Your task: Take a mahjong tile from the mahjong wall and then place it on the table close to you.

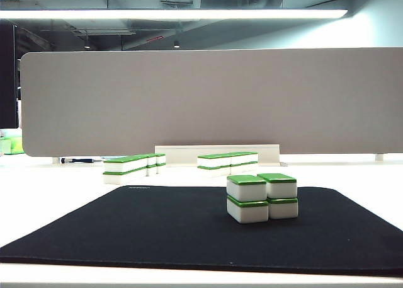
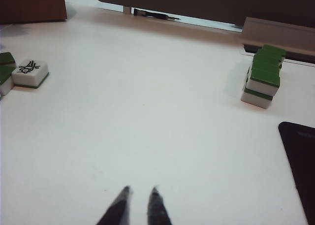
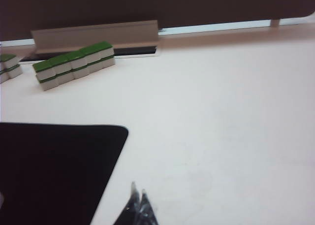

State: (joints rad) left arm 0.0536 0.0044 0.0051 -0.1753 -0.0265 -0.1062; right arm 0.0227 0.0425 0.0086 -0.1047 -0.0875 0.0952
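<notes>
Now the grey divider panel (image 1: 208,99) stands across the back of the white counter (image 1: 50,193), and a black mat (image 1: 157,228) lies on the near part. Behind the mat, the mahjong wall (image 1: 133,167) is a long row two tiles high with green tops, running away on the left; a shorter row (image 1: 228,162) is beside it. On the mat sits a small cluster of tiles (image 1: 261,196). The left claw (image 2: 139,205) hangs over bare counter, tips nearly together, holding nothing. The right claw (image 3: 137,203), a little blurred, seems closed and empty beside the mat corner.
</notes>
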